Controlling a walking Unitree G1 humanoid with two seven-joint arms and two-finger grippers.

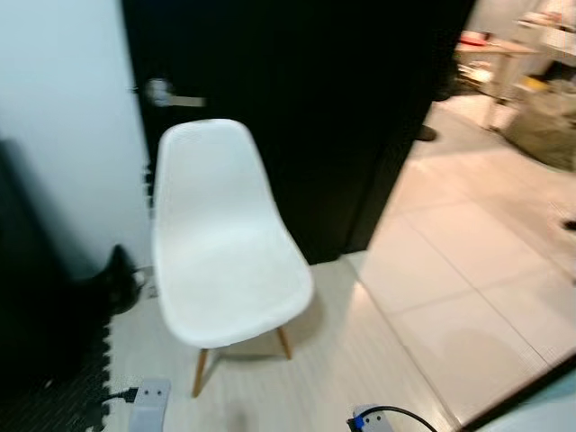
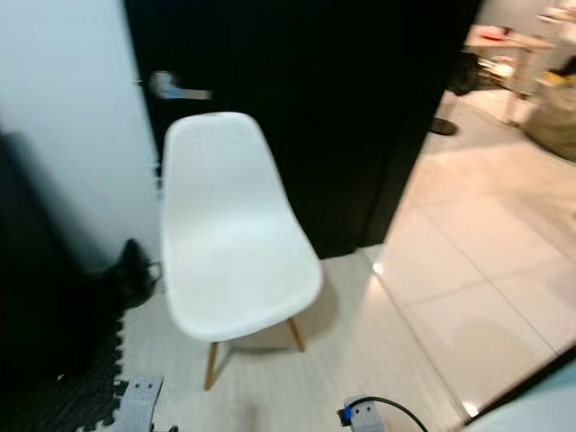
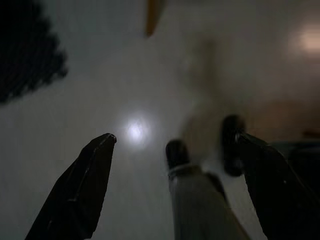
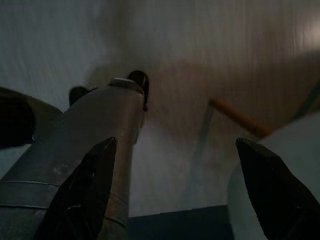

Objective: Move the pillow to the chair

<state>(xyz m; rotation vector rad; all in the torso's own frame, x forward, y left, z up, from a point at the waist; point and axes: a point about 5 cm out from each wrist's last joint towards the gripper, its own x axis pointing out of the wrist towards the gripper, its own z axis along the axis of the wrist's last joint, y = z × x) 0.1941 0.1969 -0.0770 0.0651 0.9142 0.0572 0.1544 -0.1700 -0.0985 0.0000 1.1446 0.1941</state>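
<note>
A black door point(image 1: 306, 108) with a silver handle point(image 1: 171, 94) stands against a pale wall point(image 1: 63, 108). The floor point(image 1: 468, 270) is large light tiles, glossy, catching a bright spot of light near the door's edge. At the lower left lies a dark foam mat point(image 1: 63, 396), with a dark bag point(image 1: 112, 281) slumped by the wall. Far back on the right stands a cluttered bench point(image 1: 495, 54), too blurred to read.

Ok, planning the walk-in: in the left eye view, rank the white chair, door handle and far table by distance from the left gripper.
From the left gripper, hanging low at left:
1. white chair, just ahead.
2. door handle, behind the chair, up left.
3. far table, upper right, in the next room.
</note>
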